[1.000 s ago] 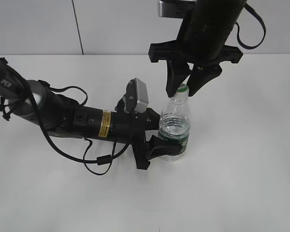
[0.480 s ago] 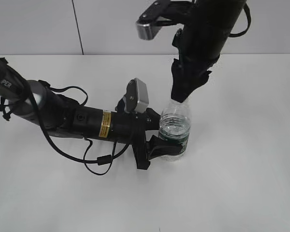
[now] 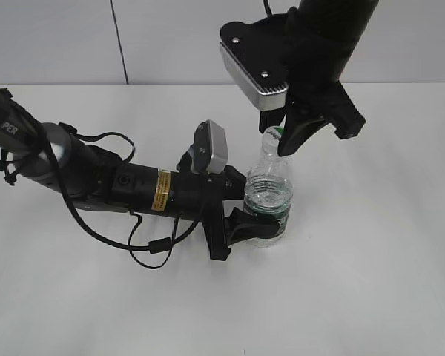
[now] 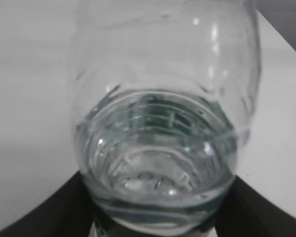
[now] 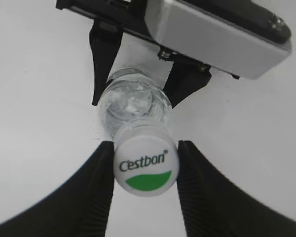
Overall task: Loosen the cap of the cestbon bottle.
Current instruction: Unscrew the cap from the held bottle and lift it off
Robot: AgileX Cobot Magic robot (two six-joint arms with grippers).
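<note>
The cestbon bottle [image 3: 268, 200] stands upright on the white table, clear with a dark green label band. My left gripper [image 3: 241, 222] is shut on its lower body from the left; in the left wrist view the bottle [image 4: 163, 123] fills the frame between the black jaws [image 4: 155, 217]. The white cap [image 3: 276, 134] with a green patch shows from above in the right wrist view [image 5: 145, 168]. My right gripper [image 5: 145, 170] comes down from above and is shut on the cap, one finger on each side [image 3: 285, 137].
The white table [image 3: 371, 259] runs back to a pale wall. The left arm with its black cables [image 3: 144, 248] lies low across the table's left half. The left wrist camera [image 3: 210, 148] sits just left of the bottle's neck.
My right wrist has turned around the bottle's axis, so its camera swung round to the front, with the fingers staying on the cap. The bottle and left arm have not moved.
</note>
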